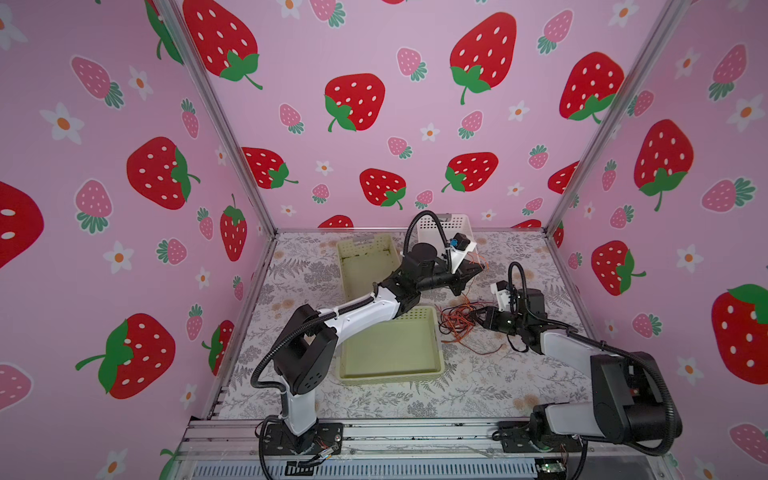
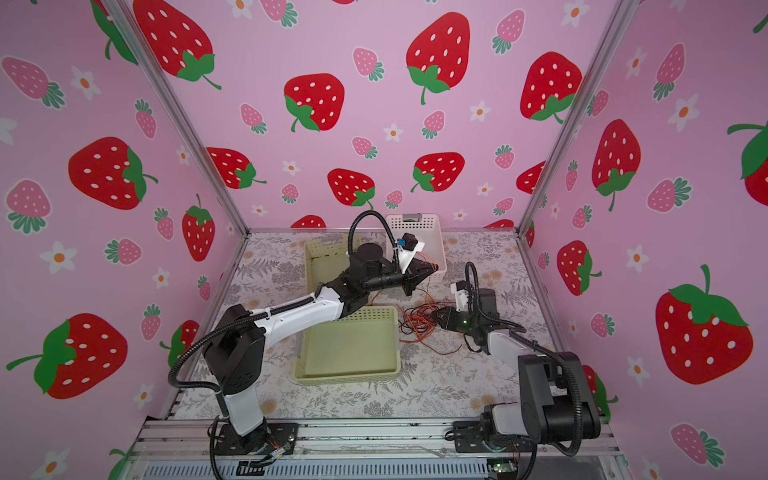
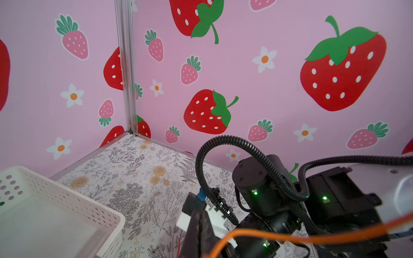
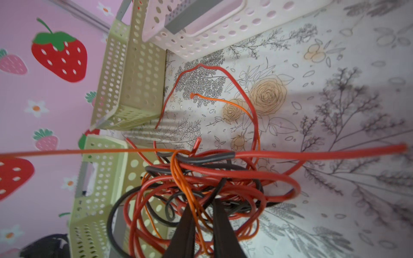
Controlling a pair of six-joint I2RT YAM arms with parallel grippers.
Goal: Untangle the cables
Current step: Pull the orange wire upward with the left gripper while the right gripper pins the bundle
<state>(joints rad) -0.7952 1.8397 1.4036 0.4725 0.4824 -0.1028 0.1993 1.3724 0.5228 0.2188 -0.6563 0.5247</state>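
Observation:
The cables [image 1: 456, 321] [image 2: 415, 323] lie as a tangle of thin orange, red and black wires on the floral table, right of the green tray. In the right wrist view the cables [image 4: 201, 178] fill the foreground. My right gripper [image 1: 478, 318] [image 2: 437, 320] [image 4: 204, 204] is at the tangle's right side, its fingers drawn close with orange strands pinched between them. My left gripper [image 1: 478, 271] [image 2: 432, 271] [image 3: 200, 223] hangs raised by the white basket, shut on an orange cable [image 3: 290, 239]. This strand runs taut out of the tangle.
A shallow green tray [image 1: 390, 376] [image 4: 100, 178] sits in the middle, under the left forearm. A deeper green basket [image 1: 345, 266] [image 4: 138, 78] stands behind it, and a white perforated basket [image 1: 461, 224] [image 3: 67, 196] [image 4: 201, 38] at the back. Strawberry walls enclose three sides.

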